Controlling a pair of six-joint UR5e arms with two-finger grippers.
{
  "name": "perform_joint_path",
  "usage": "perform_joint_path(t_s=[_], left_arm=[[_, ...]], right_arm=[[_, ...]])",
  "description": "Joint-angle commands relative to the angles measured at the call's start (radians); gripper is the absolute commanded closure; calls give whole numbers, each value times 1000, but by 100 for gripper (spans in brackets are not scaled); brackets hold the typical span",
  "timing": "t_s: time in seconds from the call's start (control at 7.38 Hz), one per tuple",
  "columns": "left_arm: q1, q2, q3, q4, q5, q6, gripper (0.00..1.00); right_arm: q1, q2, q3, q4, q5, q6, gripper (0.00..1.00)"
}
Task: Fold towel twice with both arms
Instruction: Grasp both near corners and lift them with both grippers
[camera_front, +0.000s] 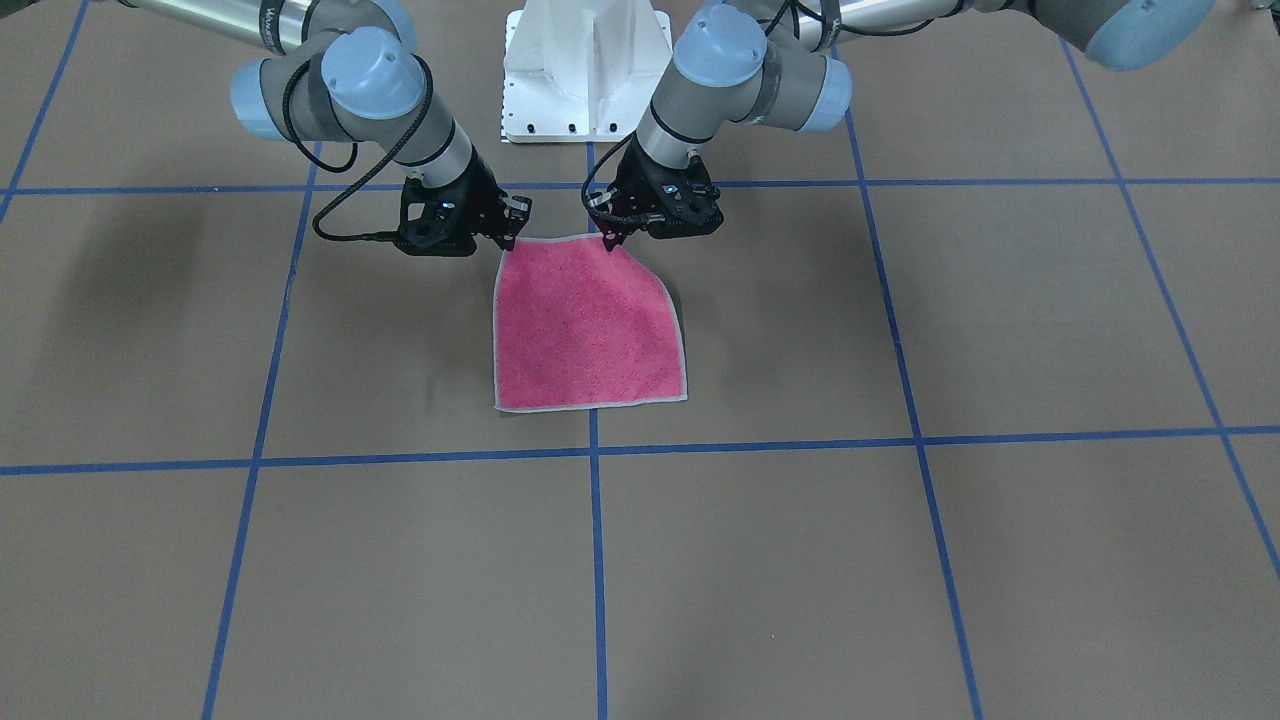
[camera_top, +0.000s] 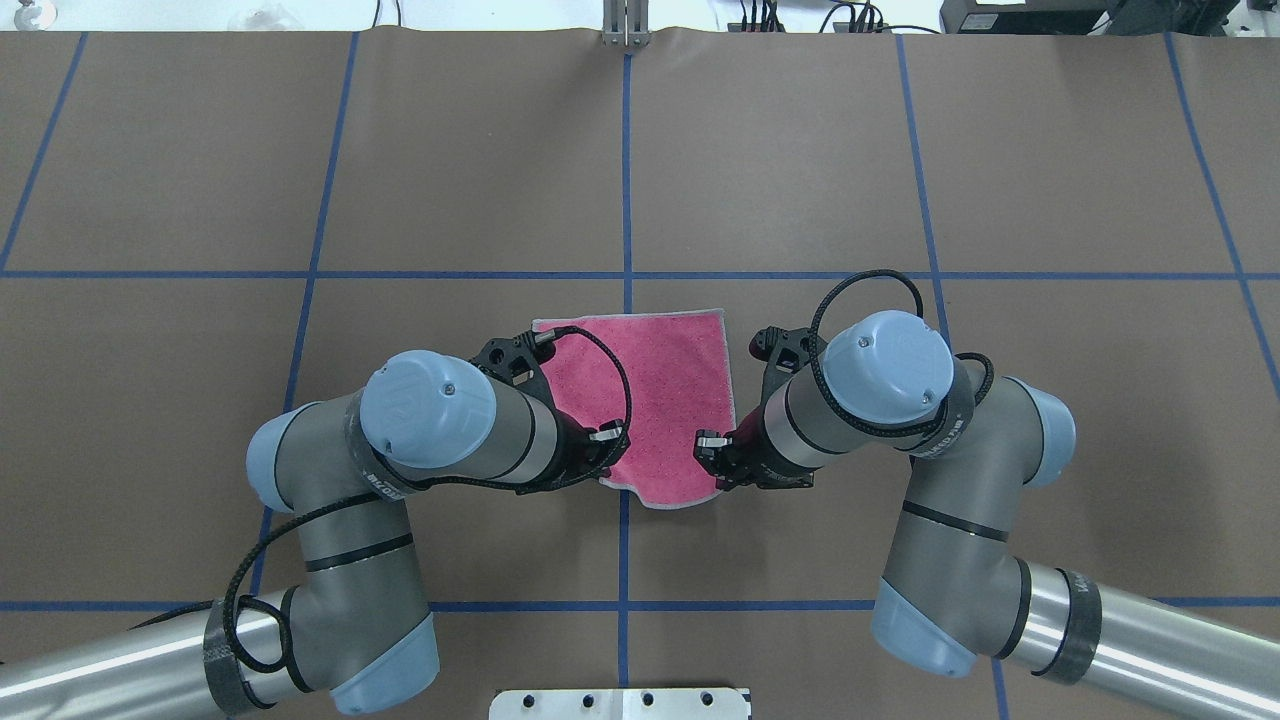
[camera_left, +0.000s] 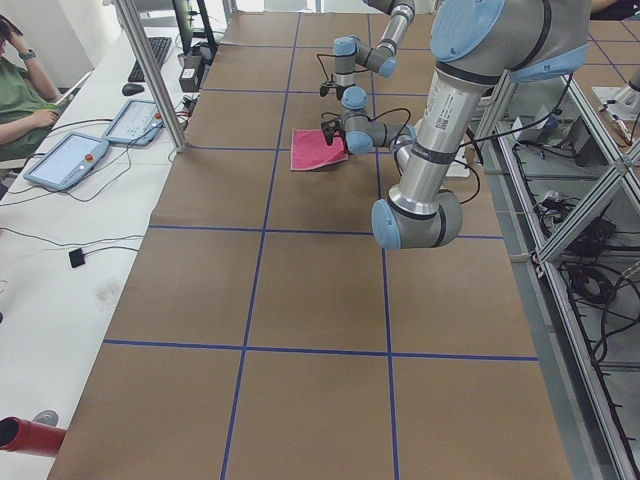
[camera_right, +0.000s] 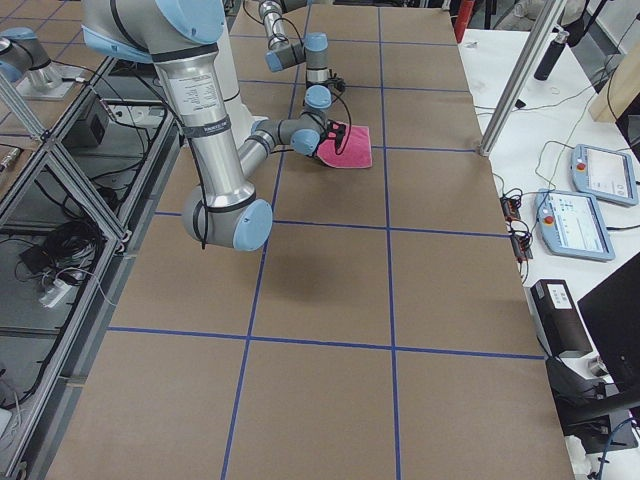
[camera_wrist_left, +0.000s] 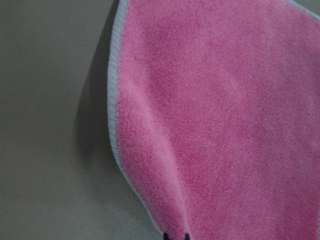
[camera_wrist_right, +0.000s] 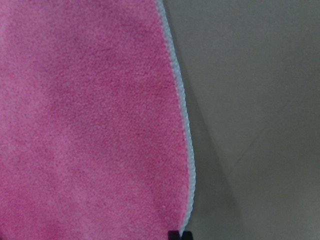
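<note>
The towel (camera_front: 585, 330) lies pink face up on the brown table, just in front of the robot's base. It also shows in the overhead view (camera_top: 660, 390). Its far edge rests flat and its near edge is raised. My left gripper (camera_front: 611, 240) is shut on the near corner on my left side. My right gripper (camera_front: 508, 240) is shut on the other near corner. The left wrist view shows my fingertips (camera_wrist_left: 175, 235) pinching the grey-stitched edge of the towel (camera_wrist_left: 225, 125). The right wrist view shows the same for my fingertips (camera_wrist_right: 179, 234) and the towel (camera_wrist_right: 85, 125). The dark grey face is hidden.
The white pedestal base (camera_front: 585, 70) stands right behind the grippers. Blue tape lines (camera_front: 596, 560) divide the brown table into squares. In the exterior left view a seated person (camera_left: 20, 90) and control pendants (camera_left: 70, 158) are at a side bench beyond the table's edge.
</note>
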Motion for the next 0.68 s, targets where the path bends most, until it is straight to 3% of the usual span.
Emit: perform_joint_path(t_s=[0.0,0.27,0.54], left_arm=[[-49,-36,-3,52,-5,2,100],[-81,-39,1,66,-3,5,100],[-92,-39,15,66,3,8,100]], right_arm=[[73,0,3,0,39,-2,100],[105,6,-7,0,54,-11,100],[119,75,-81,0,48,-11,100]])
